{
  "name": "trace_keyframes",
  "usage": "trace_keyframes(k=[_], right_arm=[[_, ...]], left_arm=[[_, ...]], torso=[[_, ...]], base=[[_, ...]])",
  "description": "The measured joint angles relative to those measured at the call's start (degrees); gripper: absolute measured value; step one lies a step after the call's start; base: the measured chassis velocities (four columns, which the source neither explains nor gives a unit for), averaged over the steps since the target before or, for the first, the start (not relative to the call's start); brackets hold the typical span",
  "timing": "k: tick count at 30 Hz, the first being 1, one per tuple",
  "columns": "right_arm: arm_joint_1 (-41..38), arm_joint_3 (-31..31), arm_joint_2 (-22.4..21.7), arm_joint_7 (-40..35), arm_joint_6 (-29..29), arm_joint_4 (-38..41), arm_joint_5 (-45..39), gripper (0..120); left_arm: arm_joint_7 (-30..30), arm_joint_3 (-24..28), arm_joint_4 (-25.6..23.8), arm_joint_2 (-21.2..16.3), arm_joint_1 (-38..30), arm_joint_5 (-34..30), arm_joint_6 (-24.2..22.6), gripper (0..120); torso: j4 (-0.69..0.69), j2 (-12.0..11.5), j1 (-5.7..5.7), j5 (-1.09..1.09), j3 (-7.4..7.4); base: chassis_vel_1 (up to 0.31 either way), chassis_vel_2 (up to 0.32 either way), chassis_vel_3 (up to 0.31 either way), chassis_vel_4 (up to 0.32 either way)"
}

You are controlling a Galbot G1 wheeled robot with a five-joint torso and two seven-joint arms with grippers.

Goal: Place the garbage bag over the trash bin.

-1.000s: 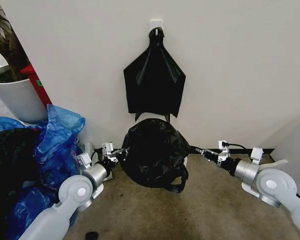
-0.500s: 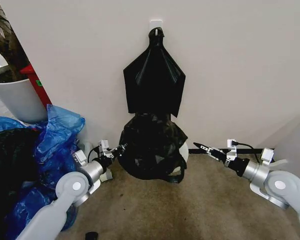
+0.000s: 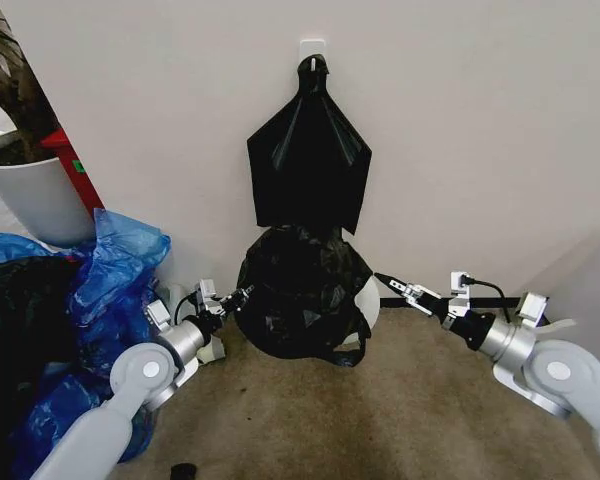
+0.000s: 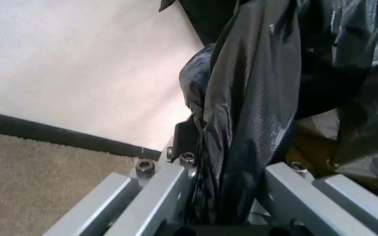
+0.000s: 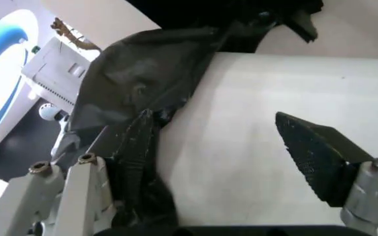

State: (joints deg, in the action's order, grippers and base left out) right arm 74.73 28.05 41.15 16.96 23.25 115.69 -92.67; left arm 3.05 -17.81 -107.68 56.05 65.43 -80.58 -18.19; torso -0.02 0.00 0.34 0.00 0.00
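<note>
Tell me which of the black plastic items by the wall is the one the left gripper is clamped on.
The garbage bag, the wrinkly one draped over the trash bin on the floor; the left gripper pinches its edge. The flat fan-shaped bundle hangs from the wall hook above, untouched.

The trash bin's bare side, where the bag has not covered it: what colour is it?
Off-white; the trash bin shows best in the right wrist view.

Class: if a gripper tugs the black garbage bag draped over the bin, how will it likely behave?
The garbage bag is thin and wrinkled, so probably floppy, bunching like the fold in the left gripper. Its glossy film may slip. The small trash bin might tip if tugged hard.
</note>
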Motion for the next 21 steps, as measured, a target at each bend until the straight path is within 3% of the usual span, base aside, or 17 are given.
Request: trace_keyframes(k=[10,21], right_arm=[[-0.2,-0.5,0.4,-2.0,-0.4,1.0,0.0,67],[-0.2,-1.2,1.2,-3.9,-1.2,2.2,0.1,33]], left_arm=[[-0.1,0.1,-1.0,-0.3,0.2,0.4,-0.1,1],[-0.4,0.1,-0.8,-0.4,0.2,0.9,0.0,1]], torso=[[0.0,0.0,0.0,0.0,0.0],[0.0,0.0,0.0,0.0,0.0]], base=[[0.0,0.0,0.0,0.0],[0.0,0.0,0.0,0.0]])
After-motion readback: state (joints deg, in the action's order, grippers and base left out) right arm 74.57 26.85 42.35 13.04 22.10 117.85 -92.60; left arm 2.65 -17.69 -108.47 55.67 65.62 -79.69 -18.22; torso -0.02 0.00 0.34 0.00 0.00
